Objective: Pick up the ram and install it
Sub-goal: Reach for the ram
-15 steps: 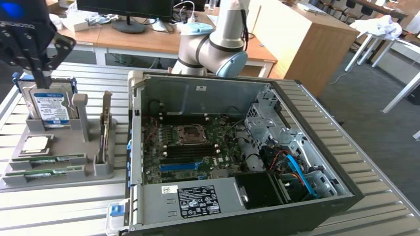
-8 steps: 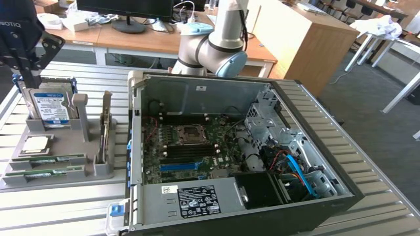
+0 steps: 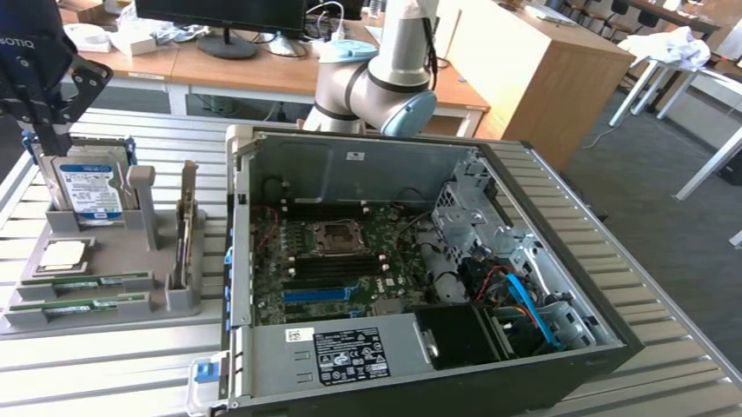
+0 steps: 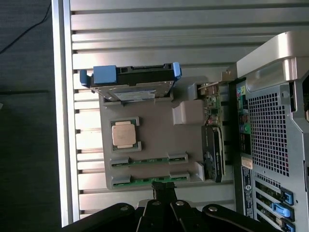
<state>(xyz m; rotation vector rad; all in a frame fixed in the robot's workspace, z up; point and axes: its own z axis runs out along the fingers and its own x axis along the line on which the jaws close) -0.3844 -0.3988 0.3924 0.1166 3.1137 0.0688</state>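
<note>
My tool point(image 4: 164, 189) is closed with nothing in it, held high above the grey tray point(image 3: 116, 323) that sits on the slatted desk point(image 3: 104, 365), to the exterior view's left of the open computer case point(image 3: 347, 161). The near ram stick point(image 3: 72, 307) and the far ram stick point(image 3: 90, 281) stand on edge in 2 slots at the tray's near end, just apart, with the processor chip point(image 3: 64, 254) and the upright hard drive point(image 3: 90, 191) farther back.

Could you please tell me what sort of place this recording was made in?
Probably an office-like robotics lab: desks with a monitor behind, and an opened computer case on a slatted metal table.
</note>
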